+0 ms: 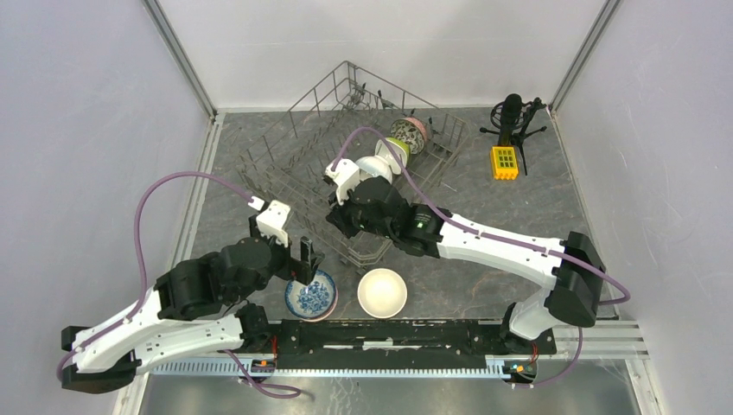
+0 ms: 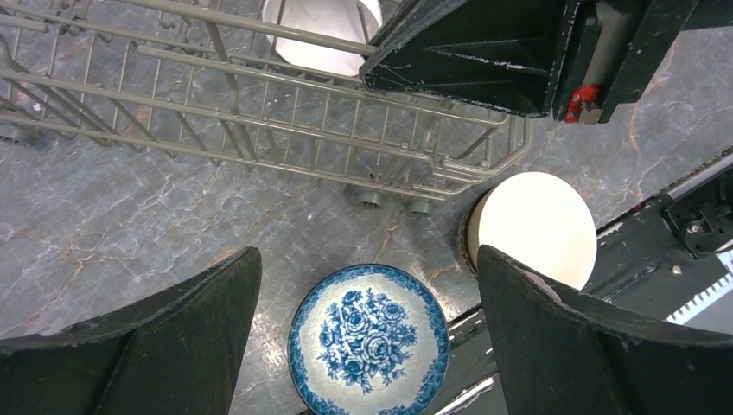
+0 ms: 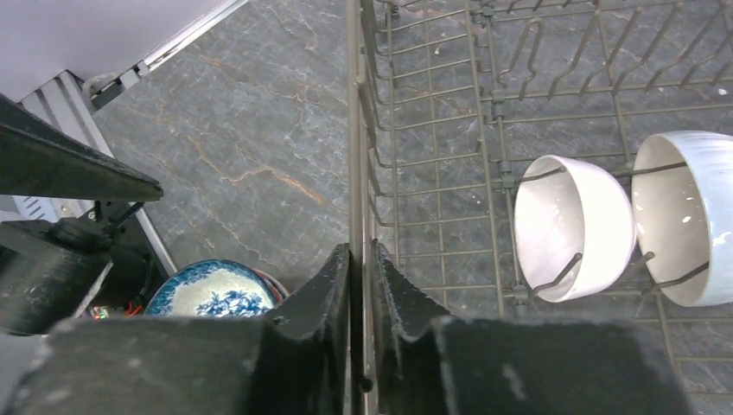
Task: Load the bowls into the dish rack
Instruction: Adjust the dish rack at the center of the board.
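My left pincer (image 2: 367, 290) hangs wide open over the blue-and-white bowl (image 2: 369, 339). That bowl sits on the bench (image 2: 130, 216) beside a plain white bowl (image 2: 534, 226), both just outside the dish rack (image 3: 355, 130). My right pincer (image 3: 363, 259) is narrow and seems to be pinching the rack's side wall. Inside, a small pale bowl (image 3: 566, 226) and a larger pale bowl (image 3: 683, 216) stand on edge among the tines.

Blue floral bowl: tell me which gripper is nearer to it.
Left. The left gripper hangs open directly above the blue floral bowl; the right gripper is clamped on the dish rack wall, farther off.
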